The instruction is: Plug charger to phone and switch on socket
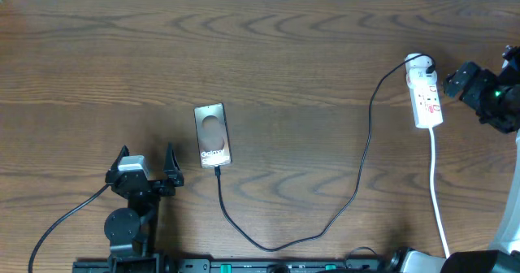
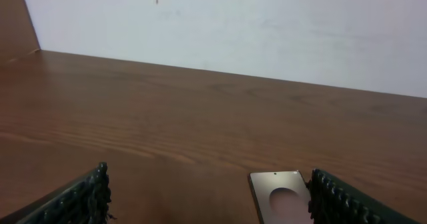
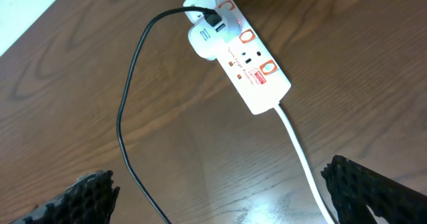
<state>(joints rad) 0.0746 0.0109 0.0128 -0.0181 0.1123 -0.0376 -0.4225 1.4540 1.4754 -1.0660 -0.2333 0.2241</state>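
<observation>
The phone (image 1: 213,135), centre frame, is a silvery glossy slab with white lettering; the black charger cable (image 1: 361,175) meets its lower edge. The left gripper (image 1: 146,166) and right gripper (image 3: 220,191) have jaws apart, empty.

white socket (image 3: 245,56), charger (image 3: 121,121) plugged in, wooden table (image 3: 200,151)

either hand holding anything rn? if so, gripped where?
Nothing is held. The left hand is open beside the phone, and the right hand is open near the socket. Nothing sits between either pair of fingers.
</observation>
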